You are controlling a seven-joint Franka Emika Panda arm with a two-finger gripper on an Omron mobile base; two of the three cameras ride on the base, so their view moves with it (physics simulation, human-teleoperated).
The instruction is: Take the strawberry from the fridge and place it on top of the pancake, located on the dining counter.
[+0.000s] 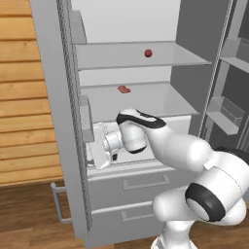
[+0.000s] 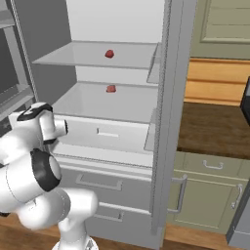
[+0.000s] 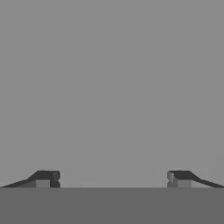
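- Claw (image 3: 113,178) is standing wide with nothing between its two dark tips; in the hand view it is facing a flat grey surface at close range, most likely a wall or door of the fridge (image 1: 189,63), though which one cannot be told.
- From the left base view the hand (image 1: 99,154) is sitting low at the left of the open fridge, about level with the pale crisper drawer (image 2: 105,133) and just beside the left door's inner edge, so it is pointing sideways rather than at any food.
- Well above the hand, the strawberry (image 1: 148,53) is resting on the upper shelf (image 1: 175,57), alone and toward the back.
- One shelf lower, the flat pinkish-red piece (image 1: 123,89) is lying nearer the hand; it is not the target, and the arm should be passing it by.
- To do this step well, the robot is likely needing to pull back from the door, lift above the upper shelf's front edge, and turn the tips inward before reaching in.
- Since the berry is tiny and round, the wide tips should be straddling it squarely and closing gently, or it may be rolling away.
- Keeping the wrist below the fridge ceiling and clear of the shelf lip is the main hazard to be watching.
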